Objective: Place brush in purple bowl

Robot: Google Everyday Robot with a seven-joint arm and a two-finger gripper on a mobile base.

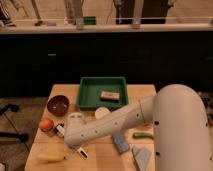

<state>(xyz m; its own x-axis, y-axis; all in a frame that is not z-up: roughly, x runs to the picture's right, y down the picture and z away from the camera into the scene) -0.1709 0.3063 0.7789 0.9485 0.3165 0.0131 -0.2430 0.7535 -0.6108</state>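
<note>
The gripper (76, 146) is low over the table (102, 161), hidden under the arm (115, 122); whether it grips anything I cannot tell. The brush (83, 153) lies right beside it, the purple bowl (58, 105) farther behind-left.

Wooden table (65, 93): green tray (102, 79), purple bowl (58, 105), orange fruit (46, 124), banana (50, 158), blue sponge (120, 142).

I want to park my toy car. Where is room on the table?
Bare table at the front, from the tool by the banana to the grey block. The green tray's left half is free. Crowded around the cup and purple bowl.
</note>
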